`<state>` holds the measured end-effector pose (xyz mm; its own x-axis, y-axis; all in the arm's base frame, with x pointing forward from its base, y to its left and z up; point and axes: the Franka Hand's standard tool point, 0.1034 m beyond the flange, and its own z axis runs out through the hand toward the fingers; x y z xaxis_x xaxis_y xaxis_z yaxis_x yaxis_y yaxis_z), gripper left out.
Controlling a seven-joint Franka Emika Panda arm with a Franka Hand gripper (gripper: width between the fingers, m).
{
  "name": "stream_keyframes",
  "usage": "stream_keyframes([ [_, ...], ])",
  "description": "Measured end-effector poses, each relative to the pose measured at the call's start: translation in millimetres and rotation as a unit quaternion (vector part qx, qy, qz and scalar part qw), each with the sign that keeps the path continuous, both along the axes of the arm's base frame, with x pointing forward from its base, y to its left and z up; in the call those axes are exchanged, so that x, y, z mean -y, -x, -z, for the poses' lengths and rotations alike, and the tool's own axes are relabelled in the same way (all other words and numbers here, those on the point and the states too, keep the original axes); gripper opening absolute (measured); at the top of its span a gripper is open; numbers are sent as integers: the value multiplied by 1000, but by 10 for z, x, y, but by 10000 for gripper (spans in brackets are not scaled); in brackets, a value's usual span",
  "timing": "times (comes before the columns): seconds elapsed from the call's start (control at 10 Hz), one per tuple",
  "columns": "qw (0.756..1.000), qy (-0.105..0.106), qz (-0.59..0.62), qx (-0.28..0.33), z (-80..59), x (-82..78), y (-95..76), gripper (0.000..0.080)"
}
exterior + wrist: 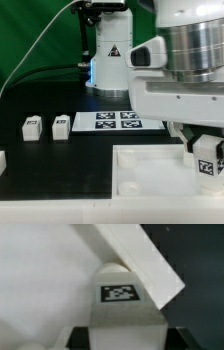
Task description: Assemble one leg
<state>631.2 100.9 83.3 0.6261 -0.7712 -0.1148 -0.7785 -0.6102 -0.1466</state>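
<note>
Clamping the leg [208, 166] by its rear end, the gripper [207, 152] has both fingers pressed against the leg's sides: the pincer is closed on the part, not free. In the wrist view the leg [121, 291] runs out from between the jaws of the gripper [120, 336], tag toward the camera, rounded tip leading at the edge of the white panel [40, 286]. Judgement: gripped at the back so the tip is free to enter a corner socket; sockets show at the panel's left and back right corners in the exterior view, but alignment is unchecked. The leg hangs at the white panel [150, 172] corner on the exterior view's right; touching or just above, cannot tell. A spare leg [32, 126] and a second spare leg [61, 126] lie near the marker board [115, 121], well apart from the work, probably parked within reach for later steps. Risk: a tilted tip could catch the panel edge
</note>
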Motion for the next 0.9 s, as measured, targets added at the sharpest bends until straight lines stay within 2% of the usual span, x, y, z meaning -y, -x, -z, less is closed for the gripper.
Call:
stream_keyframes([
  [0.3, 987, -4, 159, -32, 3, -36, 31, 297],
  [0.5, 966, -4, 254, -49, 3, -59, 41, 297],
  [0.6, 963, -3, 265, -50, 1, -76, 44, 297],
  [0.8, 973, -1, 225, -44, 10, -77, 47, 297],
  [0.9, 976, 1, 213, -42, 12, -94, 51, 491],
])
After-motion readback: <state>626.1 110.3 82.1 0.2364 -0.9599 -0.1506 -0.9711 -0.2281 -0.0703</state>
